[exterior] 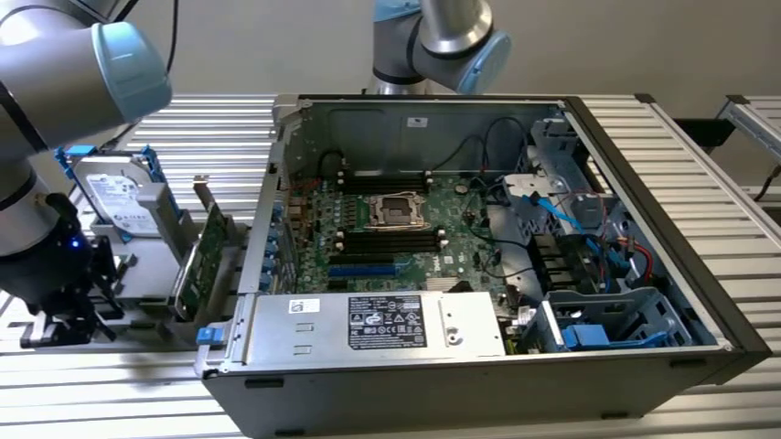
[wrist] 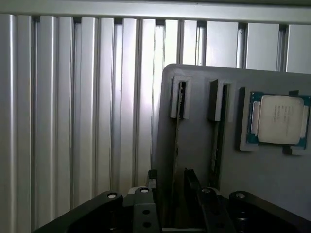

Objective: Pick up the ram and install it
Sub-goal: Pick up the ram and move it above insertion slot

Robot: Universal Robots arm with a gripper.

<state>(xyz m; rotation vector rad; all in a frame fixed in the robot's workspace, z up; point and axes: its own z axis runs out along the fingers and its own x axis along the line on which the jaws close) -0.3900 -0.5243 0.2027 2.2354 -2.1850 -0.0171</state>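
My gripper hangs over a grey holder block at the exterior view's left, beside the open computer case. The ram stands on edge in one of the holder's slots, seen as a thin dark strip. The two black fingers straddle that strip with a gap on each side, so the gripper is open and holds nothing. A second thin stick sits in the neighbouring slot. In the exterior view the gripper is low over the holder and the arm hides the ram. Black memory slots lie on the motherboard.
A processor chip rests in a pocket of the holder. A hard drive and a tall green expansion card stand between gripper and case. The power supply fills the case's front. A second arm stands behind the case.
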